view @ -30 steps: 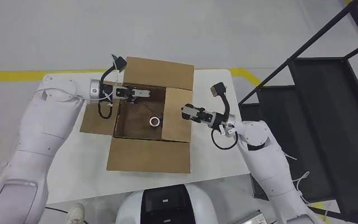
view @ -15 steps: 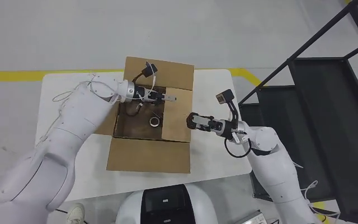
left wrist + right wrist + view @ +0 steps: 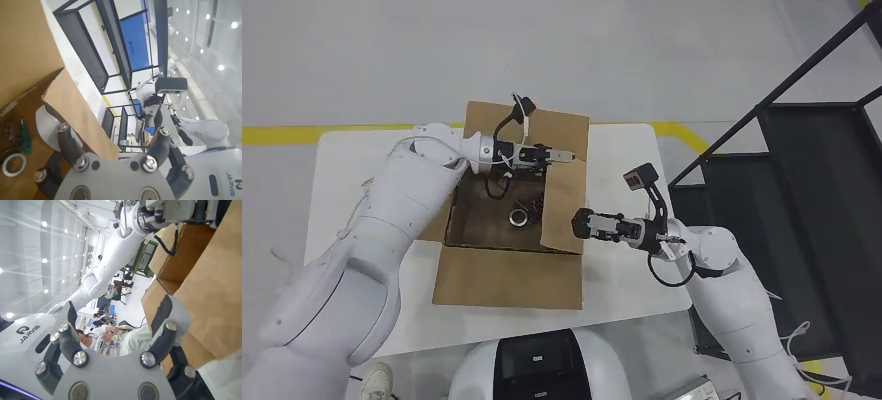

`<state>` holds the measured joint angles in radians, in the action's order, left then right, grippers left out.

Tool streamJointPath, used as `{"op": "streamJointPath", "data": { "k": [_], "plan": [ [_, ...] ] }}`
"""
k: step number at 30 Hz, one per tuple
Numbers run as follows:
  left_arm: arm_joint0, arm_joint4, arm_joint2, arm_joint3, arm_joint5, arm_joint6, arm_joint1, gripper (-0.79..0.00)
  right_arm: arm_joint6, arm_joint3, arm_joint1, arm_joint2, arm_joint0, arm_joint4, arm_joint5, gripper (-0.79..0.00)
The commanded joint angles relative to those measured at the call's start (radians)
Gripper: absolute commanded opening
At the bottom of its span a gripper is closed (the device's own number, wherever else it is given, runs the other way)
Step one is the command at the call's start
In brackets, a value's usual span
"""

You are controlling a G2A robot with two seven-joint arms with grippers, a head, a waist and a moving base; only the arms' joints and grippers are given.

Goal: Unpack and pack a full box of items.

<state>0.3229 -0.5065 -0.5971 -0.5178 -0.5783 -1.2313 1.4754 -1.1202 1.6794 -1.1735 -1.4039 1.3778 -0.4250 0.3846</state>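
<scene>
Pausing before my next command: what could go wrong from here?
1. The left gripper and right gripper are both open at the same flap; closing in, they may collide.
2. The flap is between the left gripper's fingers but ungripped, so it may drop or crease.
3. The box looks nearly empty (ring, tool), so a push may slide it.

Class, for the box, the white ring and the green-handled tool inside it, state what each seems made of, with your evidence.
Box: corrugated cardboard, matte brown; fluting shows along a cut edge.
White ring: probably plastic or rubber, smooth and uniformly white; cannot tell which.
Green-handled tool: handle looks like moulded plastic; its thin shaft is pale, likely metal.
</scene>
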Motion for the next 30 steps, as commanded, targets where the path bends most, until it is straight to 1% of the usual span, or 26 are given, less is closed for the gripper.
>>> {"op": "streamJointPath", "data": {
  "k": [1, 5, 11, 14, 20, 22, 26, 28, 30],
  "plan": [
    [-0.004, -0.018, 0.001, -0.01, 0.012, -0.022, 0.009, 0.0, -0.017, 0.007, 0.002, 0.0, 0.0, -0.019, 0.007, 0.0],
    [-0.013, -0.028, 0.011, -0.013, 0.02, -0.029, 0.033, 0.0, -0.052, 0.032, 0.007, -0.008, 0.01, -0.057, 0.024, 0.0],
    [-0.02, -0.052, 0.033, 0.023, 0.032, 0.015, 0.091, 0.0, -0.074, 0.052, 0.014, -0.02, 0.025, -0.075, 0.029, 0.0],
    [-0.023, -0.085, 0.035, 0.045, 0.038, -0.002, 0.118, 0.0, -0.068, 0.059, 0.017, -0.023, 0.03, -0.068, 0.024, 0.0],
    [-0.029, -0.128, 0.036, 0.1, 0.049, -0.053, 0.162, 0.0, -0.018, 0.071, 0.026, -0.042, 0.051, -0.014, -0.031, 0.0],
    [-0.032, -0.131, 0.037, 0.118, 0.051, -0.062, 0.174, 0.0, 0.002, 0.074, 0.029, -0.054, 0.058, 0.007, -0.049, 0.0],
    [-0.037, -0.132, 0.036, 0.149, 0.058, -0.069, 0.191, 0.0, 0.082, 0.071, 0.037, -0.096, 0.084, 0.081, -0.125, 0.0],
    [-0.045, -0.136, 0.027, 0.166, 0.054, -0.065, 0.194, 0.0, 0.114, 0.072, 0.04, -0.114, 0.1, 0.098, -0.153, 0.0],
    [-0.058, -0.13, 0.017, 0.182, 0.038, -0.048, 0.189, 0.0, 0.135, 0.076, 0.043, -0.13, 0.116, 0.104, -0.167, 0.0]
  ]
}}
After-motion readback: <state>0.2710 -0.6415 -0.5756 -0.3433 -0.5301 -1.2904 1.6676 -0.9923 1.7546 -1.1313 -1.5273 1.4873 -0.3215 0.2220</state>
